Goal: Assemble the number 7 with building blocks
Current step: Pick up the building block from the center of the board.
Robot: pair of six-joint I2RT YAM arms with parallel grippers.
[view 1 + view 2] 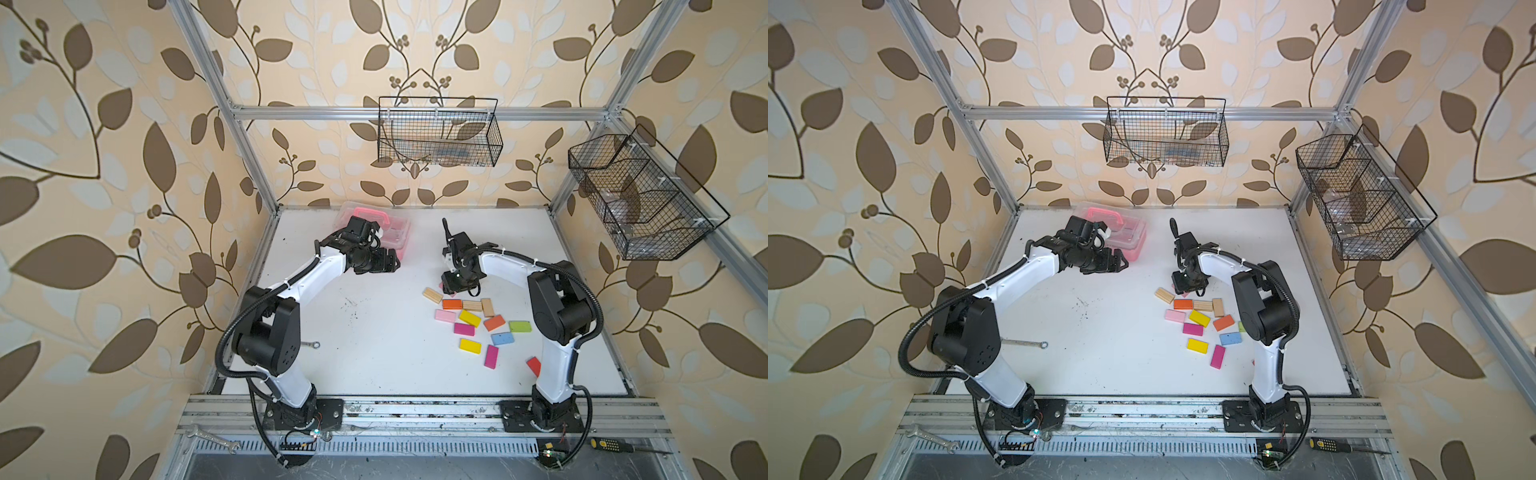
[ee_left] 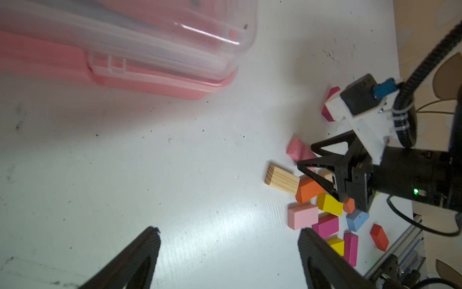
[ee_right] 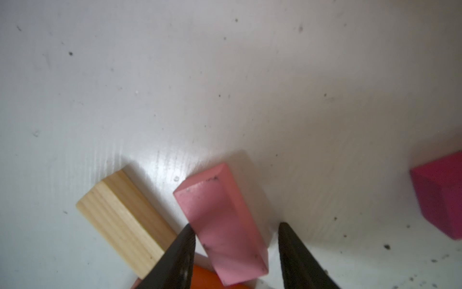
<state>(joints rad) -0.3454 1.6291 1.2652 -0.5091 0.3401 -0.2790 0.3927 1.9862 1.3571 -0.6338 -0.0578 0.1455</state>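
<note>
Several building blocks lie loose on the white table (image 1: 374, 353) at the right: wood (image 1: 433, 295), orange (image 1: 452, 304), yellow (image 1: 470, 318), magenta (image 1: 464, 329), blue (image 1: 503, 338), green (image 1: 520, 326) and red (image 1: 534, 365). The number 7 is not in view among them. My right gripper (image 3: 236, 225) points down at the pile's far end, jaws open astride a pink block (image 3: 215, 207). One finger touches the block and a gap shows at the other. My left gripper (image 2: 228, 230) hangs open and empty above bare table, beside the pink case.
A pink clear-lidded case (image 1: 390, 230) stands at the back left, under the left wrist. A wrench (image 1: 309, 344) lies beside the left arm. Wire baskets (image 1: 440, 133) hang on the back and right walls. A magenta block (image 3: 440, 195) lies apart, behind the right gripper.
</note>
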